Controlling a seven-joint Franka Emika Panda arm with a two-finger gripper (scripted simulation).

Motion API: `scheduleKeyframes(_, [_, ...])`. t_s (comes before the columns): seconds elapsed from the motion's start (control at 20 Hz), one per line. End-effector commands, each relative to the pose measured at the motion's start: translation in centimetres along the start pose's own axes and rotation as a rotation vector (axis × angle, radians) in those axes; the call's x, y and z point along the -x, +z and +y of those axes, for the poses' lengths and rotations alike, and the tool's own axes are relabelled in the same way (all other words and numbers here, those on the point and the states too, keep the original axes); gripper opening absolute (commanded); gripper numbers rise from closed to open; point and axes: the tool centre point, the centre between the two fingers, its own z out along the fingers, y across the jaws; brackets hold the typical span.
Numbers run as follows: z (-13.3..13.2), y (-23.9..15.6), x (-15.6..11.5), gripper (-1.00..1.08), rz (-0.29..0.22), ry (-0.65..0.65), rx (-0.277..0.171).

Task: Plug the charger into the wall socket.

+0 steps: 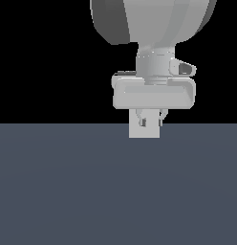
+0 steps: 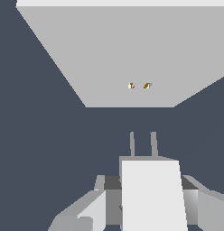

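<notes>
Charger (image 2: 152, 191) sits clamped between our gripper (image 2: 145, 205) fingers, so the jaws are closed narrow on that off-white block. In the wrist view we see its two short grey prongs (image 2: 143, 144) sticking out ahead, aimed toward the wall socket (image 2: 109, 54). That socket is the big flat light-grey plate, and its two tiny yellowish holes (image 2: 139, 85) show near the middle of the face. Prongs and holes are clearly apart, with a band of dark blue-grey floor (image 2: 41, 135) visible between the prong tips and the plate's near edge. The holes look roughly lined up with the prongs, maybe a hair off to one side, hard for us to call.

From the exterior view we get the arm coming down from above, the wide gripper body (image 1: 154, 93) level, and the fingers (image 1: 143, 119) hanging in front of a pale square shape. We honestly can't tell there how much of that square is socket and how much is charger, since they overlap.
</notes>
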Motion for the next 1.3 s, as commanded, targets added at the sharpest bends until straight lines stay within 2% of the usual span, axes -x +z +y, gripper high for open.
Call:
scheduleKeyframes(0.0, [0.0,0.0,0.0,-1.00,0.000,0.000,0.000])
scheduleKeyframes(0.35, [0.0,0.2,-0.8,-1.00,0.000,0.000,0.000])
scheduleKeyframes(0.9, [0.0,1.0,-4.1,-1.00,0.000,0.001,0.001])
scheduleKeyframes(1.25, [0.0,1.2,-4.8,-1.00,0.000,0.001,0.001])
